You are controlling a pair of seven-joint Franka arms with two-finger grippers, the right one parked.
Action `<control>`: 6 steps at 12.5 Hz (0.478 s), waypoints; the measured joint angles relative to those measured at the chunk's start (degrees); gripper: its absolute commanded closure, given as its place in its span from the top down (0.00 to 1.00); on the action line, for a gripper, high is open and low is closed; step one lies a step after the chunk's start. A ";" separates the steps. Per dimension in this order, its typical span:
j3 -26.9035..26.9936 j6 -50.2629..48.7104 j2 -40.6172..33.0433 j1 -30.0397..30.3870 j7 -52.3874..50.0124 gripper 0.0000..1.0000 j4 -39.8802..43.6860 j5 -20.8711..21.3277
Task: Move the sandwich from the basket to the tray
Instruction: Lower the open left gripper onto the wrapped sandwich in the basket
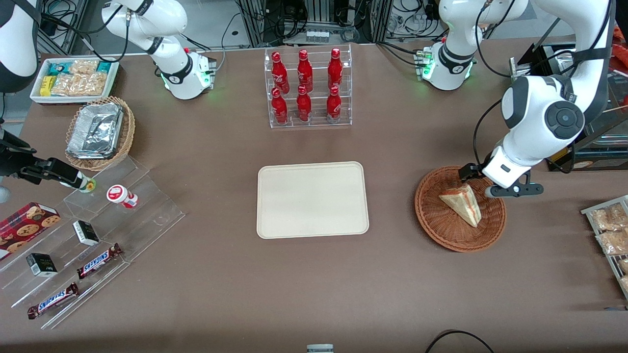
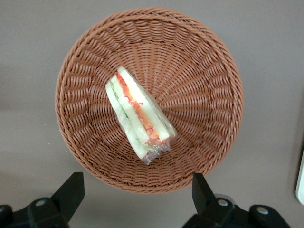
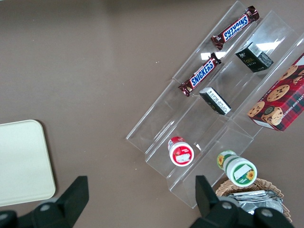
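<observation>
The sandwich (image 1: pixel 463 203), a wrapped pale wedge with red and green filling, lies tilted in the round reddish-brown basket (image 1: pixel 431 220) toward the working arm's end of the table. In the left wrist view the sandwich (image 2: pixel 140 114) rests near the middle of the basket (image 2: pixel 204 95). My gripper (image 1: pixel 490 182) hovers above the basket's rim that is farther from the front camera. The gripper (image 2: pixel 137 190) is open, with bare table and the rim between its fingers. The cream tray (image 1: pixel 312 200) lies flat mid-table, beside the basket, with nothing on it.
A clear rack of red bottles (image 1: pixel 308 88) stands farther from the front camera than the tray. Toward the parked arm's end are a tan wicker basket of foil containers (image 1: pixel 100 132), a white snack bin (image 1: pixel 73 78) and acrylic steps (image 1: pixel 147 215). A packet rack (image 1: pixel 611 230) sits beside the basket.
</observation>
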 measured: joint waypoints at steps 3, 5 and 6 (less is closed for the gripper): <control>0.13 2.01 0.24 -0.01 -9.92 1.00 -0.87 -0.12; 0.12 2.84 0.68 -0.04 -17.71 1.00 -1.18 -0.13; 0.12 3.27 1.06 -0.04 -20.69 1.00 -1.22 -0.15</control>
